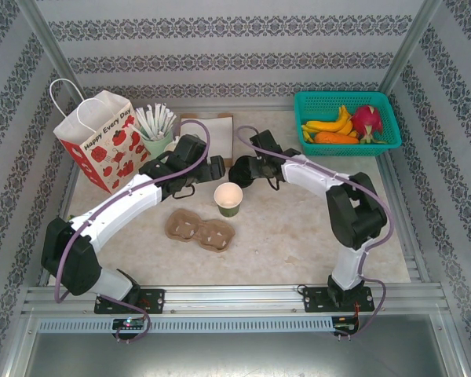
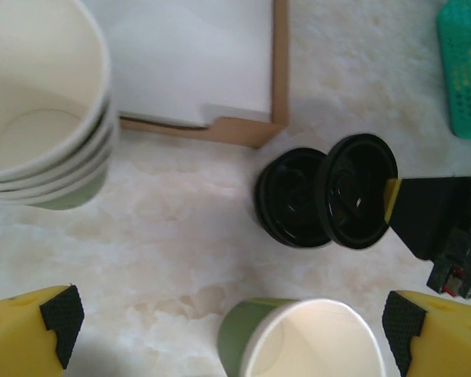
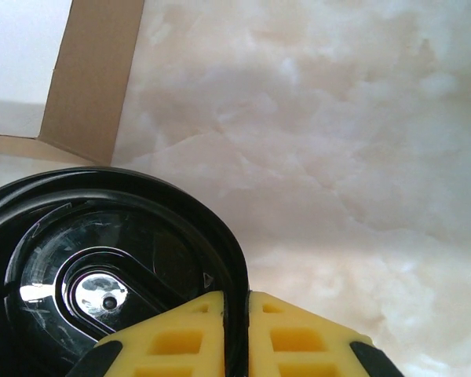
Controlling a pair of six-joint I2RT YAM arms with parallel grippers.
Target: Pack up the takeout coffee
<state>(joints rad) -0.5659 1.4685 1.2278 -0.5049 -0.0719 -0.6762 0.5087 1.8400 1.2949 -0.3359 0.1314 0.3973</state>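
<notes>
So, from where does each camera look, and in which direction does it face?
Top external: above and behind the arm bases, facing down on the table; both arms show, with left gripper and right gripper.
Left wrist: on the left arm, looking down past its own open yellow fingers at the olive-green cup.
Right wrist: on the right arm, close above the table, its own fingers pinching the black lid.
Shared: the left wrist view also shows that lid in the right gripper.
</notes>
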